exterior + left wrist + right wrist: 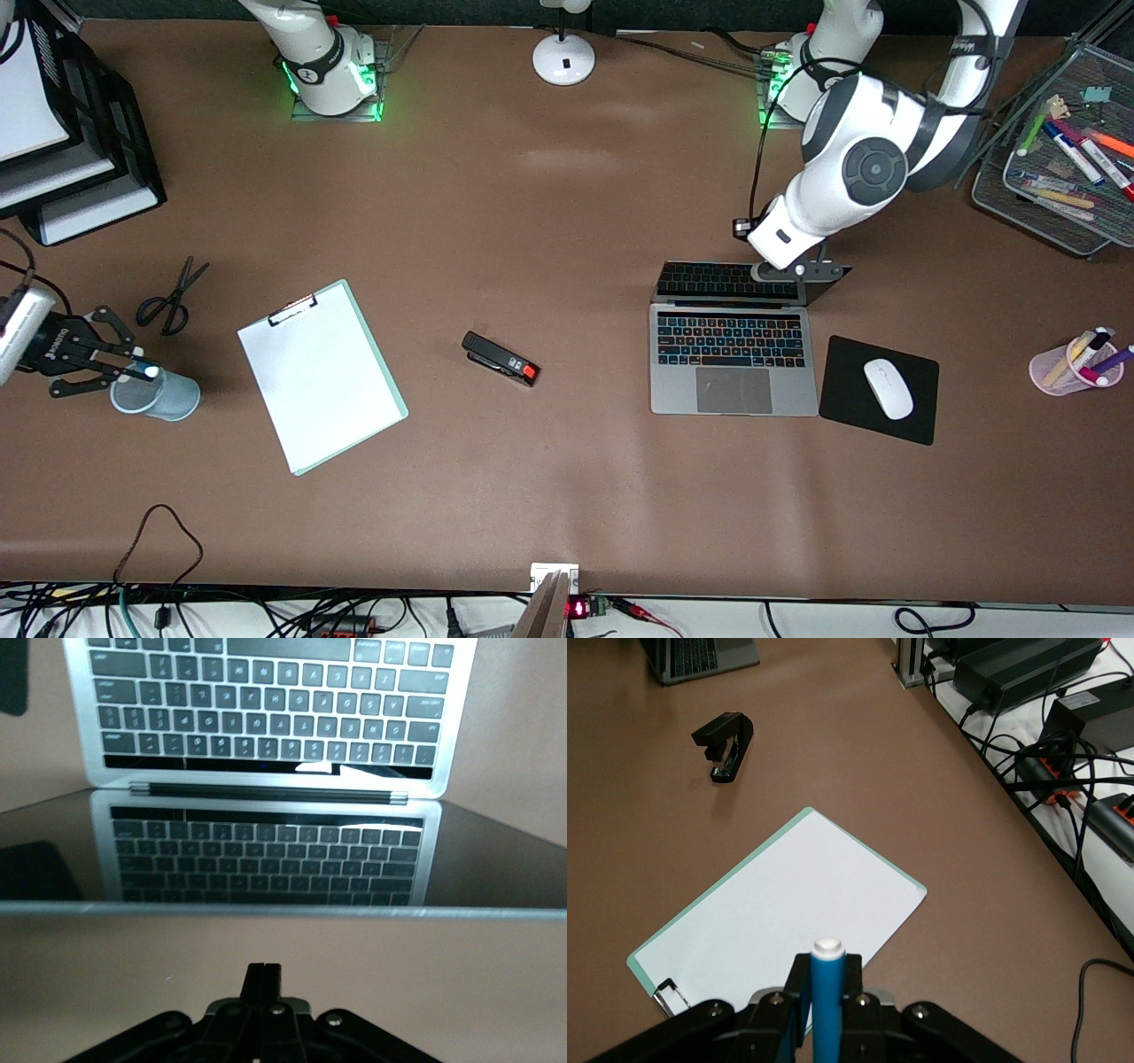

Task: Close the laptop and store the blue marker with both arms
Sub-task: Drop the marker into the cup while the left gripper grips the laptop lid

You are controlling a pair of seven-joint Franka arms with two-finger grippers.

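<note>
Front view: lid still open, marker poised over the cup

Front view shows the laptop (733, 372) toward the left arm's end of the table, its base flat and its screen leaning back away from the keys. The hinge runs along the edge farthest from the front camera, so the lid's long axis lies across the table, and its free edge must travel toward the front camera and down to close. The left gripper (784, 269) sits at that raised edge with its jaws fully closed and nothing between them; it looks to be pushing with its fingertips, not gripping. In the left wrist view the left gripper (263, 979) is just outside the lid's rim, with the keyboard mirrored in the dark screen. This arm is plainly the nearer one to the laptop.

At the right arm's end of the table, the right gripper (93, 359) hangs over the rim of a pale blue cup (158, 394). It is clamped on the blue marker (142, 372), whose white end points out past the fingertips toward the cup. In the right wrist view the blue marker (827, 992) lies along the gripper's own axis. My judgement: the cup is directly beneath the tip, so the next move needs a short lowering before release.

A clipboard (321, 377) and black stapler (500, 358) lie between the two work areas.
</note>
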